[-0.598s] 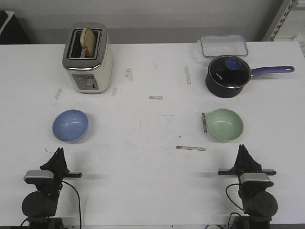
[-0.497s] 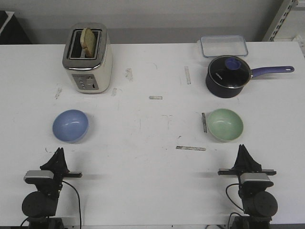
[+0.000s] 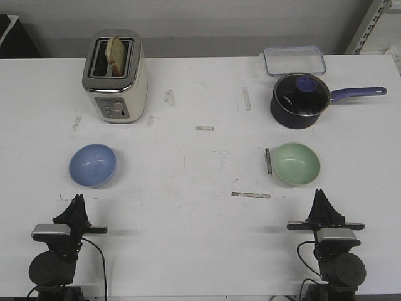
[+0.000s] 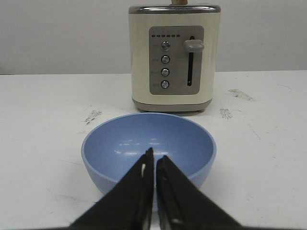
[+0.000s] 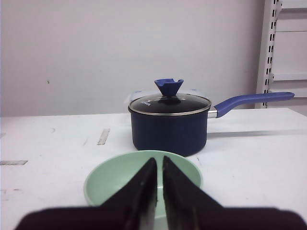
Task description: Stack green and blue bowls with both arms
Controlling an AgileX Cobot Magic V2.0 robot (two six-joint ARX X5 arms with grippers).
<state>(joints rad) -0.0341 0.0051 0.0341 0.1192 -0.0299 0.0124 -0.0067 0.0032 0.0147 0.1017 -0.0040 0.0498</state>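
Observation:
The blue bowl [image 3: 93, 165] sits upright on the white table at the left, and fills the middle of the left wrist view [image 4: 120, 139]. On the right stands the mint green bowl [image 3: 296, 163], also seen close up [image 5: 110, 179]. My left gripper [image 3: 77, 204] rests near the table's front edge, just short of the blue bowl, jaws shut and empty [image 4: 154, 157]. My right gripper [image 3: 320, 198] sits the same way short of the green bowl, shut with only a thin slit between its tips [image 5: 159, 163].
A cream toaster [image 3: 115, 76] with a slice of bread stands behind the blue bowl. A dark navy saucepan [image 3: 301, 100] with a glass lid stands behind the green bowl, its handle pointing right. A clear lidded container [image 3: 294, 60] lies at the back right. Tape strips dot the table's middle.

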